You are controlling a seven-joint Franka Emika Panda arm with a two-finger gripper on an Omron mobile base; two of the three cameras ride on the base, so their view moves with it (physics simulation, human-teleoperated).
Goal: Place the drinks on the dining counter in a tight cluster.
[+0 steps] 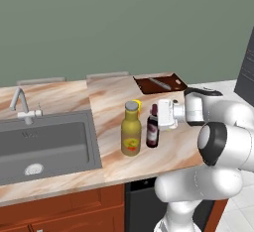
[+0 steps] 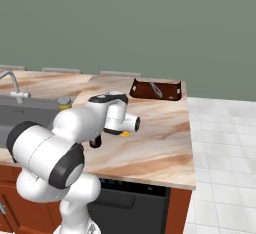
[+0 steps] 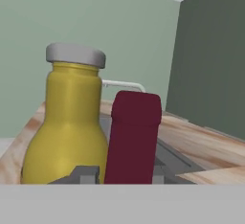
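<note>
The arm rises at the front edge of the desk point(image 1: 114, 102), right of the sink point(image 1: 44, 144), and folds forward over the marbled top with its wrist turned level, so the hand lies sideways and points left toward the bottles. The tool point(image 1: 159, 114) sits at the neck of the dark wine bottle point(image 1: 153, 132), its jaws drawn together on the maroon top, which the hand view shows rising between the two finger tips. The wine bottle stands upright on the desk near the front edge, just beside the olive-yellow bottle point(image 1: 131, 132), which stands to its left, closer to the sink's right rim; the two look close but apart. A little yellow shows behind the olive bottle's cap, too hidden to identify. A brown tray point(image 1: 159, 84) with a knife rests at the desk's far right corner, well apart from the bottles.
</note>
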